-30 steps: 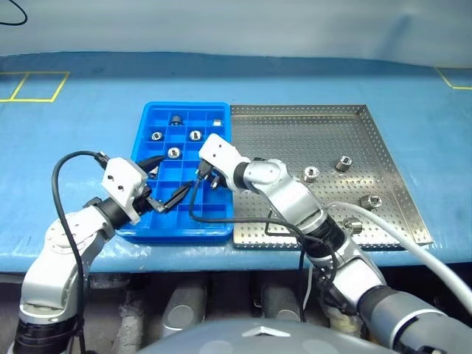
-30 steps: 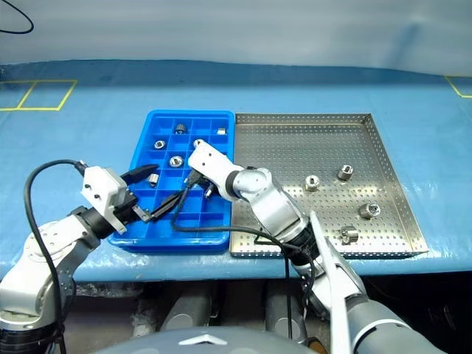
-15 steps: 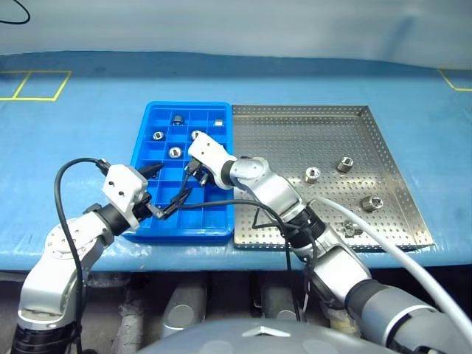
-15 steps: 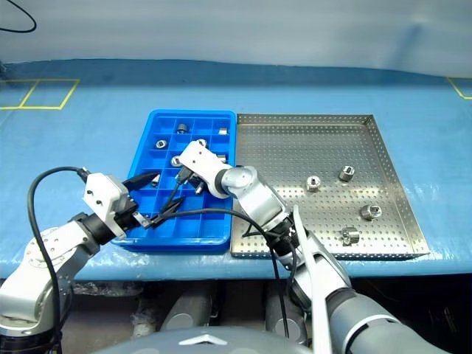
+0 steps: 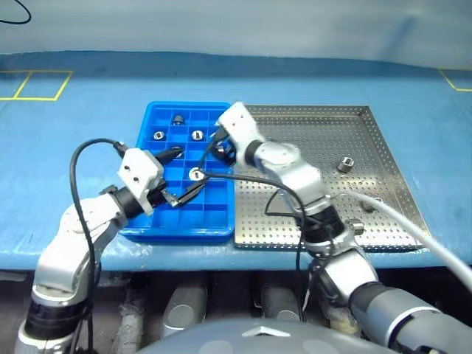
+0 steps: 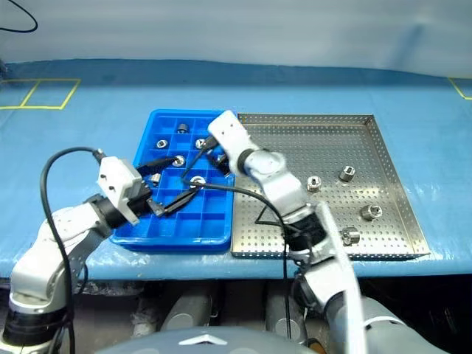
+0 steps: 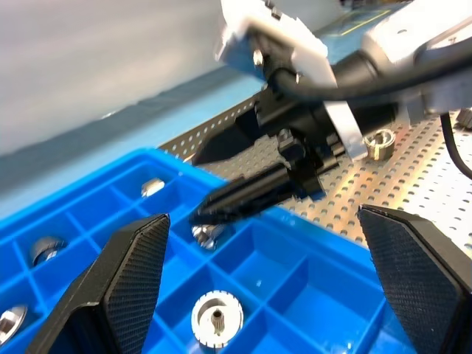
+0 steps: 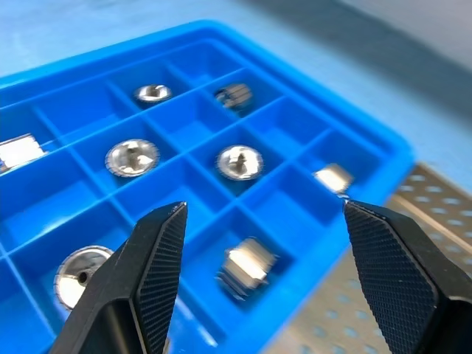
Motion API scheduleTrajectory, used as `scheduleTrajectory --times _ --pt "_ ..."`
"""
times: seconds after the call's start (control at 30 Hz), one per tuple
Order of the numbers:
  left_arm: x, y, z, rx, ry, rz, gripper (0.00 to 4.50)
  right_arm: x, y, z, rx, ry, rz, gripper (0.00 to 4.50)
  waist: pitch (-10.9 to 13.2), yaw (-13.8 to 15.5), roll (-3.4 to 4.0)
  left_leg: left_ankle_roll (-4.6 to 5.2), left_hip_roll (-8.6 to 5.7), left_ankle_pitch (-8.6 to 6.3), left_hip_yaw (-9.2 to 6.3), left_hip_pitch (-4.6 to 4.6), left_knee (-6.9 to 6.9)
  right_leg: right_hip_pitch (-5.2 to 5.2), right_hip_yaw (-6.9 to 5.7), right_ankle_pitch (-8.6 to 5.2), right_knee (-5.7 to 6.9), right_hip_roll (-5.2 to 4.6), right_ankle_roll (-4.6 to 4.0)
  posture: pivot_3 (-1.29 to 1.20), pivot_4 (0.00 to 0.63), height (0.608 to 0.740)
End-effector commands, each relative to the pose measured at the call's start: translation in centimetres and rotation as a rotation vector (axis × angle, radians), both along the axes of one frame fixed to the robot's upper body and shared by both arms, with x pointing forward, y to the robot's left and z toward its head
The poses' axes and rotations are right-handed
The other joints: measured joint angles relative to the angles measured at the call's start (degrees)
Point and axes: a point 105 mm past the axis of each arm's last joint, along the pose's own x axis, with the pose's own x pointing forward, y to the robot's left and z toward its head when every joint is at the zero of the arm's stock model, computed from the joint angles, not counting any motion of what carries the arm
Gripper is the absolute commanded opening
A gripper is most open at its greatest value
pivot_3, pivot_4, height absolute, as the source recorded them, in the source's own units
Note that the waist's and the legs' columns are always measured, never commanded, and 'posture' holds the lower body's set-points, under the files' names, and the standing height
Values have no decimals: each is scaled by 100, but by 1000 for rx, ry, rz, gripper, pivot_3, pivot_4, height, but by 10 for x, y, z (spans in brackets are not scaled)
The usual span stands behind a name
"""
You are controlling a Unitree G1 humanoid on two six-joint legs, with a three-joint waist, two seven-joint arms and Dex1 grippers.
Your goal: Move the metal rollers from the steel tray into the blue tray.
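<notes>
The right gripper, fingers apart and empty, hangs over the bright blue compartmented plastic tray; it should lift clear before swinging to the shiny perforated steel tray for the next small silver metal roller. The left gripper is wide open, idle.

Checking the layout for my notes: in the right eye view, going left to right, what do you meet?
Left pincer → blue tray → right pincer → steel tray with loose metal rollers.

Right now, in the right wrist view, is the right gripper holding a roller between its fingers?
No, the right gripper is open and a roller lies loose in a blue tray compartment.
</notes>
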Motion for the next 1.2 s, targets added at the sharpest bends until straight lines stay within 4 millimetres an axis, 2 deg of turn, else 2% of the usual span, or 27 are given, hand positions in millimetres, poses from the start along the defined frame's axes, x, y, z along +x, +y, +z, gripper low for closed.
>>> scheduleTrajectory --times 0.03,0.17,0.33,0.47,0.57,0.77,0.9,1.0,1.2 --pt "15 -14 6 20 -25 -81 4500 -19 -39 26 8 -115 -72 3578 0 -26 0 2 0 -1 -4 0 1 4 -3 0 -1 0 0 -8 150 740" --pt "44 -43 8 88 -39 -193 4500 -55 -84 21 23 -144 -156 3578 0 -152 0 11 -1 -7 7 -2 2 7 -2 -5 -5 -2 9 -72 150 740" --pt "71 -81 8 177 -52 -319 4500 -97 -112 -4 71 -86 -266 3578 -1 -460 2 30 1 -18 30 -3 8 4 11 -8 -5 -8 18 -145 150 740" --pt "92 -117 2 258 -29 -393 4500 -124 -117 -18 128 -42 -351 3578 -1 -664 3 37 0 -22 40 -2 19 4 19 -18 -2 -9 49 -235 150 740" --pt "103 -144 -10 348 -11 -430 4500 -138 -123 -29 96 -22 -421 3578 -2 -764 4 42 1 -24 46 -2 29 7 22 -16 -3 -8 65 -287 150 740" --pt "111 -185 -33 465 11 -446 4500 -149 -121 -39 135 5 -479 3578 -1 -1127 1 63 -1 -36 64 -2 54 18 35 -7 -6 -11 86 -356 150 740" --pt "112 -197 -47 531 15 -426 4500 -151 -115 -41 165 10 -491 3578 -1 -1395 1 73 -1 -43 73 -3 58 18 44 -8 -9 -14 101 -388 150 740" --pt "117 -196 -51 566 10 -385 4500 -151 -112 -43 179 14 -497 3578 0 -1638 0 78 -2 -46 75 -4 57 18 47 -12 -10 -16 107 -404 150 740" --pt "133 -186 -41 543 -24 -269 4500 -153 -109 -47 198 29 -508 3578 2 -1952 -2 82 -3 -49 74 -5 57 18 48 -14 -10 -20 115 -407 150 740"
